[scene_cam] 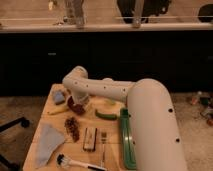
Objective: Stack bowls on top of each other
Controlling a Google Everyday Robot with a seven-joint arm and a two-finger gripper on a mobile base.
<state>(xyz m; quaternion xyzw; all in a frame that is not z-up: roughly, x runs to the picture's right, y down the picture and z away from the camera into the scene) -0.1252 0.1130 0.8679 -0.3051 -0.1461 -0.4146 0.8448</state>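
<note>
End effector [80, 100]: fingers spread wide, low over maroon bowl [73, 106] on bench [112, 134]. Nearby: green tray [127, 142], blue cloth [48, 142], brush [75, 162].

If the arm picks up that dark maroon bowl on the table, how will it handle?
The maroon bowl, just under the gripper, looks small and rigid, so probably light. Its rounded wall may slip in a pinch grip. Pushed, it would likely slide on the wooden table, not tip.
</note>
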